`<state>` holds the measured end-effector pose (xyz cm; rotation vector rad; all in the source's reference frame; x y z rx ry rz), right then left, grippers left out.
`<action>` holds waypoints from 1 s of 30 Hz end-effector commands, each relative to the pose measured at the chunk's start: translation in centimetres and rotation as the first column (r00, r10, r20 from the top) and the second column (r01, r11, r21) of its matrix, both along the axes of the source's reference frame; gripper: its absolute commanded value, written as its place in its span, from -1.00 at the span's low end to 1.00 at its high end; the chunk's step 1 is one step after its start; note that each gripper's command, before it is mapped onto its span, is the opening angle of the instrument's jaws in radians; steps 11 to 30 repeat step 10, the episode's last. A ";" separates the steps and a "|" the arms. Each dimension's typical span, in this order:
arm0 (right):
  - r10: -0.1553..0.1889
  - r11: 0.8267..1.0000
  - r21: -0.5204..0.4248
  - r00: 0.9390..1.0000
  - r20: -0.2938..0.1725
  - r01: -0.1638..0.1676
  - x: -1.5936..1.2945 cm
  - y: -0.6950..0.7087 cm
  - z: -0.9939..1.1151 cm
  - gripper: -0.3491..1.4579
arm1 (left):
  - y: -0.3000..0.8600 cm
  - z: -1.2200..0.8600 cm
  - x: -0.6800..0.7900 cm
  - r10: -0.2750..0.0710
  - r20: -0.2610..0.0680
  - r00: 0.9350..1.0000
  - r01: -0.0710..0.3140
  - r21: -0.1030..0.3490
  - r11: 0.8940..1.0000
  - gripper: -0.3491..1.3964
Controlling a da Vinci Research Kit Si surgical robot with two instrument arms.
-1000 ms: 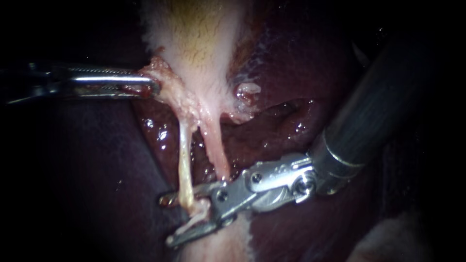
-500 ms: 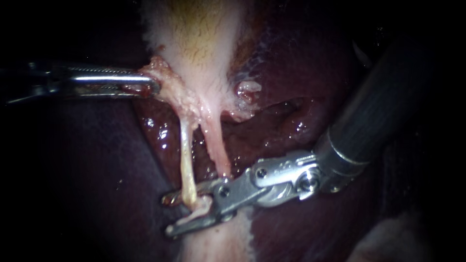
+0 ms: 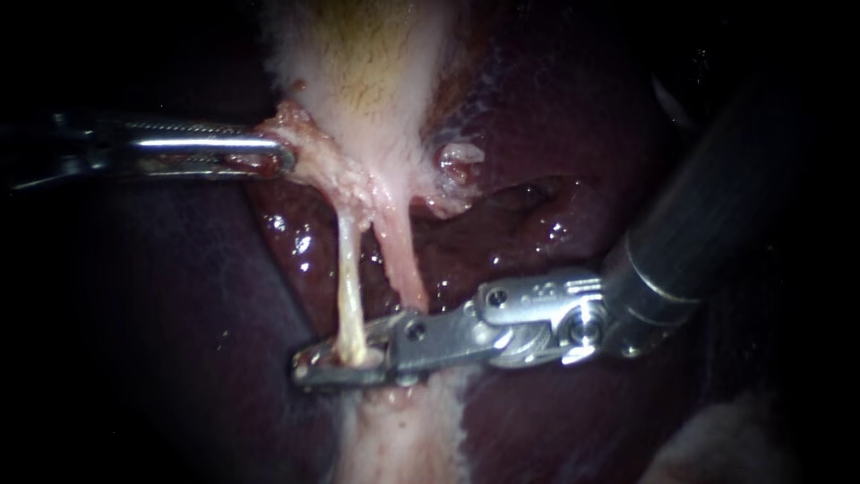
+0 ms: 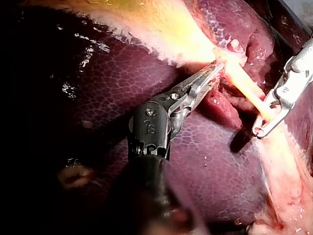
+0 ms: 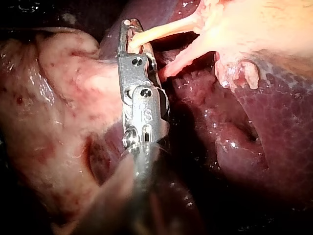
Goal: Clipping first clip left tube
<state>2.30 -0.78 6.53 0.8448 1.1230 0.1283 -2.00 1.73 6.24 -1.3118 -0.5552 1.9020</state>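
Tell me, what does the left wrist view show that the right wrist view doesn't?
Only the left wrist view: my left instrument, slender toothed metal, clamped on pale tissue by the yellowish gallbladder. Only the right wrist view: the shaft of my right instrument. Both: that instrument's tip closed on the pale yellow tube, over dark red liver.

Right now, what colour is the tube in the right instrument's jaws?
Pale cream-yellow; the left tube shows best in the endoscope view.

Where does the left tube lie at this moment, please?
In the endoscope view the left tube runs down left of centre from the gallbladder, beside the right tube, into the shut jaws of my right instrument.
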 end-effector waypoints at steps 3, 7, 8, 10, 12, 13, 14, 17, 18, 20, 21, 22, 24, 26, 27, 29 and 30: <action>0.000 1.000 0.010 1.000 0.007 0.000 -0.01 -0.01 0.02 -1.00 | 0.00 0.00 0.00 0.000 0.000 1.000 0.000 0.000 1.000 -1.00; 0.000 1.000 0.010 1.000 0.007 0.000 -0.01 -0.01 0.03 -1.00 | 0.00 0.01 0.00 0.000 0.000 1.000 0.000 0.000 1.000 -1.00; 0.001 1.000 0.015 1.000 0.010 -0.001 -0.01 -0.01 0.03 -1.00 | 0.01 0.01 0.00 0.001 0.000 1.000 -0.001 0.000 1.000 -1.00; 0.001 1.000 0.015 1.000 0.010 -0.001 -0.02 -0.01 0.04 -1.00 | 0.01 0.02 0.01 0.001 0.000 1.000 -0.001 0.000 1.000 -1.00; 0.001 1.000 0.015 1.000 0.010 -0.001 -0.02 -0.01 0.04 -1.00 | 0.01 0.02 0.01 0.001 0.000 1.000 -0.001 0.000 1.000 -1.00; 0.001 1.000 0.015 1.000 0.010 -0.001 -0.02 -0.01 0.04 -1.00 | 0.01 0.02 0.01 0.001 0.000 1.000 -0.001 0.000 1.000 -1.00; 0.001 1.000 0.015 1.000 0.010 -0.001 -0.02 -0.01 0.04 -1.00 | 0.01 0.02 0.01 0.001 0.000 1.000 -0.001 0.000 1.000 -1.00; 0.001 1.000 0.015 1.000 0.010 -0.001 -0.02 -0.01 0.04 -1.00 | 0.01 0.02 0.01 0.001 0.000 1.000 -0.001 0.000 1.000 -1.00; 0.001 1.000 0.015 1.000 0.010 -0.001 -0.02 -0.01 0.04 -1.00 | 0.01 0.02 0.01 0.001 0.000 1.000 -0.001 0.000 1.000 -1.00; 0.001 1.000 0.015 1.000 0.010 -0.001 -0.02 -0.01 0.04 -1.00 | 0.01 0.02 0.01 0.001 0.000 1.000 -0.001 0.000 1.000 -1.00; 0.001 1.000 0.015 1.000 0.010 -0.001 -0.02 -0.01 0.04 -1.00 | 0.01 0.02 0.01 0.001 0.000 1.000 -0.001 0.000 1.000 -1.00; 0.001 1.000 0.015 1.000 0.010 -0.001 -0.02 -0.01 0.04 -1.00 | 0.01 0.02 0.01 0.001 0.000 1.000 -0.001 0.000 1.000 -1.00; 0.001 1.000 0.015 1.000 0.010 -0.001 -0.02 -0.01 0.04 -1.00 | 0.01 0.02 0.01 0.001 0.000 1.000 -0.001 0.000 1.000 -1.00; 0.001 1.000 0.015 1.000 0.010 -0.001 -0.02 -0.01 0.04 -1.00 | 0.01 0.02 0.01 0.001 0.000 1.000 -0.001 0.000 1.000 -1.00; 0.001 1.000 0.015 1.000 0.010 -0.001 -0.02 -0.01 0.04 -1.00 | 0.01 0.02 0.01 0.001 0.000 1.000 -0.001 0.000 1.000 -1.00; 0.001 1.000 0.015 1.000 0.010 -0.001 -0.02 -0.01 0.04 -1.00 | 0.01 0.02 0.01 0.001 0.000 1.000 -0.001 0.000 1.000 -1.00; 0.001 1.000 0.015 1.000 0.010 -0.001 -0.02 -0.01 0.04 -1.00 | 0.01 0.02 0.01 0.001 0.000 1.000 -0.001 0.000 1.000 -1.00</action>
